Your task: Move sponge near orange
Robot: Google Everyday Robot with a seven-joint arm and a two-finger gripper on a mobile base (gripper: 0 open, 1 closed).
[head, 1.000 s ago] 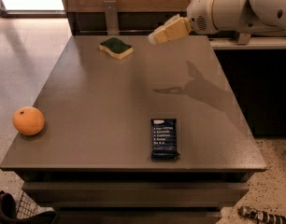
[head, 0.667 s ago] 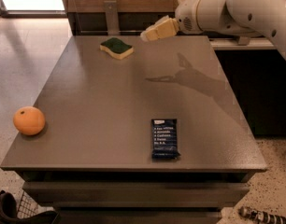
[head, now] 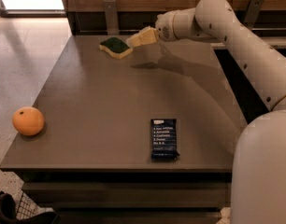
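The sponge [head: 115,47], dark green on top over pale yellow foam, lies flat at the far side of the grey table [head: 96,101]. The orange [head: 28,121] sits near the table's front left corner, far from the sponge. My gripper [head: 139,38] hangs just right of the sponge and a little above the table top, its pale fingers pointing left toward it. It holds nothing. The white arm reaches in from the right.
A dark blue wrapped snack bar [head: 163,138] lies near the table's front edge, right of centre. A dark counter [head: 255,45] stands behind and right of the table. A wire basket [head: 21,211] shows on the floor at the lower left.
The arm has swung left across the far side of the table, bringing the gripper from right of the sponge to just beside it. Sponge, orange and snack bar have not moved.
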